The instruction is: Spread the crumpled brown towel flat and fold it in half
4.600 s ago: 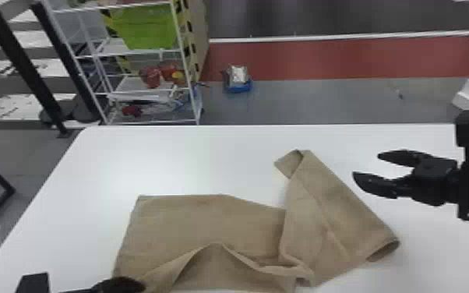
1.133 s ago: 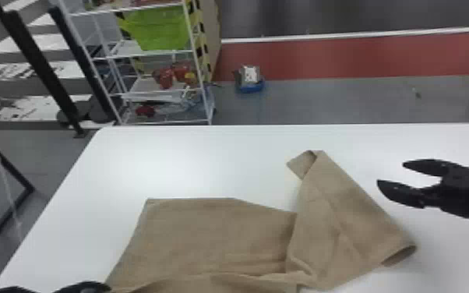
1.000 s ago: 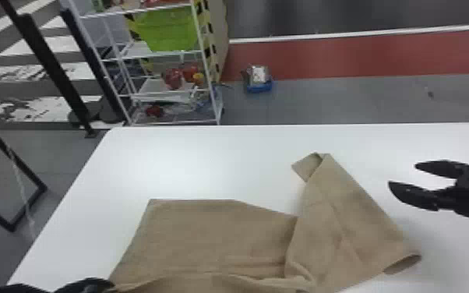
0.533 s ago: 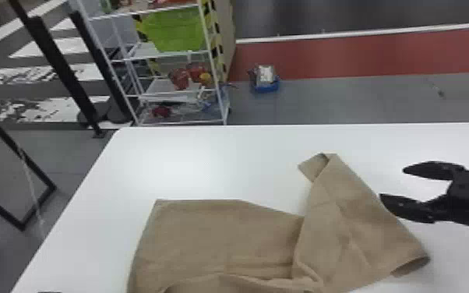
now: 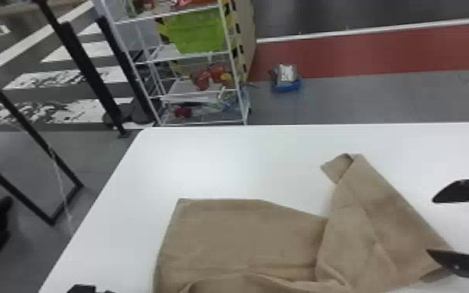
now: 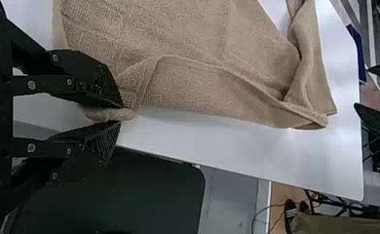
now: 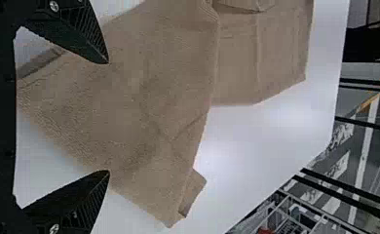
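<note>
At the left, the left gripper [image 6: 121,115] has its fingers part open around a pinch of the brown towel [image 5: 245,233], by the near edge of the white table [image 5: 206,163]. From there the towel's left part lies fairly smooth on the tabletop, though its near edge is rucked. Toward the middle, a ridge marks where the right part doubles over at a slant, with a small flap turned at its far tip. At the right end, the right gripper [image 7: 108,117] is wide open, its fingers above the cloth and holding nothing. Spreading looks about half done: the right part has yet to be opened out and the near edge smoothed. The fold in half is all left to do.
</note>
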You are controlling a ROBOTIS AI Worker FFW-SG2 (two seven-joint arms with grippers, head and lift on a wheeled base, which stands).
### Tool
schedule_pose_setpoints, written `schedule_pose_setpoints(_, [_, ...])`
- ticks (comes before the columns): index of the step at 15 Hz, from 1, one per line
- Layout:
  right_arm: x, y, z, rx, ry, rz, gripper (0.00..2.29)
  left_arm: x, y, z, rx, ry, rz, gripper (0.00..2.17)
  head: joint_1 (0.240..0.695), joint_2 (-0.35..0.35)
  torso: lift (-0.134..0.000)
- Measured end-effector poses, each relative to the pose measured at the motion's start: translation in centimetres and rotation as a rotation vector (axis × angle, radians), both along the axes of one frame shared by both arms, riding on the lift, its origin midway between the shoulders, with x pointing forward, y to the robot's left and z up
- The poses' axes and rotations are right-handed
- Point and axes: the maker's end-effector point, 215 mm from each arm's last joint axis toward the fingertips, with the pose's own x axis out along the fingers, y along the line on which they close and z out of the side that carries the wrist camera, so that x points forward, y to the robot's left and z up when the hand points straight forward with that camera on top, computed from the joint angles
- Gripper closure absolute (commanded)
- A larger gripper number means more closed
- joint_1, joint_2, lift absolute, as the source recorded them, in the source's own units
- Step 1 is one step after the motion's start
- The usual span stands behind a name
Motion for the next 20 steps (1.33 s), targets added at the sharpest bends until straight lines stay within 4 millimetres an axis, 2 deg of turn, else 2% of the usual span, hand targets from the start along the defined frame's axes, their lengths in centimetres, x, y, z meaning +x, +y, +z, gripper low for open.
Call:
schedule_pose_setpoints(2, [-0.7, -1.3, -0.7, -0.021, 0.005, -0.01, 0.22, 0.1, -0.1, 0.1, -0.002, -0.002, -0.003, 0.88, 0.695, 0.236, -0.123])
schedule_pose_setpoints(3, [-0.9, -1.6, -1.0, -0.03, 0.009, -0.009, 0.22, 0.2, -0.2, 0.1, -0.003, -0.004, -0.004, 0.99, 0.695, 0.229, -0.123])
schedule_pose_setpoints(4, [-1.2, -1.8, -1.6, -0.037, 0.019, -0.01, 0.25, 0.3, -0.3, 0.2, -0.005, -0.007, -0.005, 1.24, 0.695, 0.225, -0.123])
schedule_pose_setpoints(16, [-3.0, -3.2, -6.0, -0.107, 0.096, -0.014, 0.29, 0.9, -0.4, 1.3, -0.007, -0.037, -0.002, 1.25, 0.695, 0.203, -0.123])
schedule_pose_setpoints(20, [-2.7, -3.3, -6.7, -0.096, 0.11, -0.013, 0.29, 0.9, -0.6, 1.3, -0.009, -0.037, -0.006, 1.25, 0.695, 0.194, -0.123])
